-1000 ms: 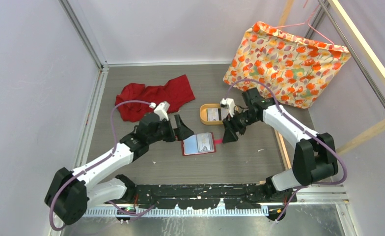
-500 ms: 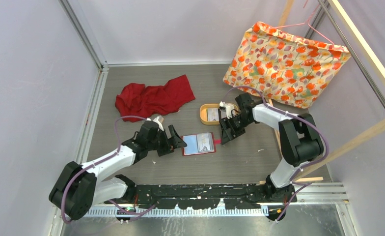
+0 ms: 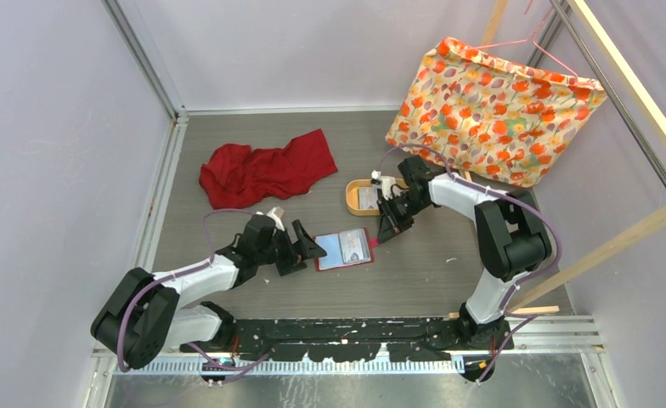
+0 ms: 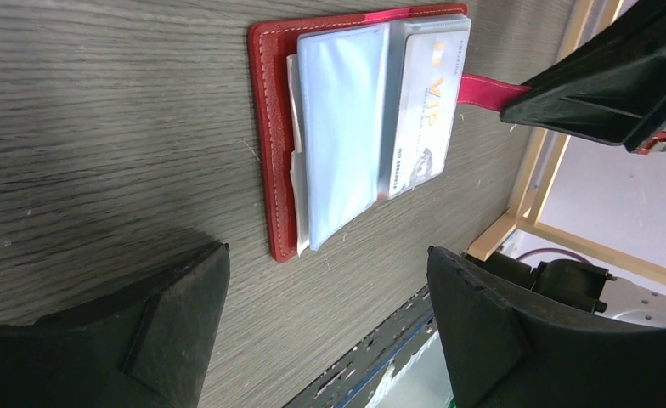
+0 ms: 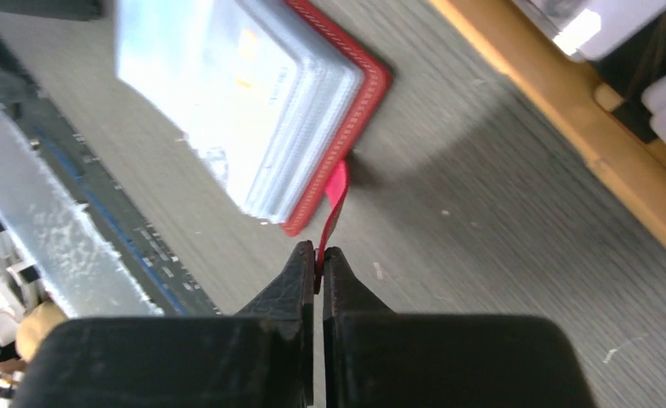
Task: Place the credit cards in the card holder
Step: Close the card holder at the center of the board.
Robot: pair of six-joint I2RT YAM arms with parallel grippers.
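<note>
Table (image 3: 431, 280): grey wood-grain, carrying everything below.
Floral cloth (image 3: 495, 110): orange-flowered, leaning at the far right corner.
Red cloth (image 3: 262, 170): lying crumpled at the far left, well apart from the holder.
Left gripper (image 3: 306, 246): hovering low just left of the holder, jaws spread wide and gripping nothing (its wrist view shows bare table between the fingers).
Right gripper (image 3: 386, 234): reaching down at the holder's right edge, jaws pressed together and pinching the red strap.
Wooden tray (image 3: 351, 197): sitting just beyond the holder, near the right gripper.
Card holder (image 3: 344, 249): lying open and flat on the table between the two grippers, clear pockets facing up.
Credit cards (image 3: 368, 197): at least one pale card is lying in the tray; another, printed "VIP" (image 4: 423, 119), is sitting inside a clear pocket of the holder.
Snap tab (image 5: 334, 200): sticking out from the holder's right edge, its tip being clamped by the right gripper.
</note>
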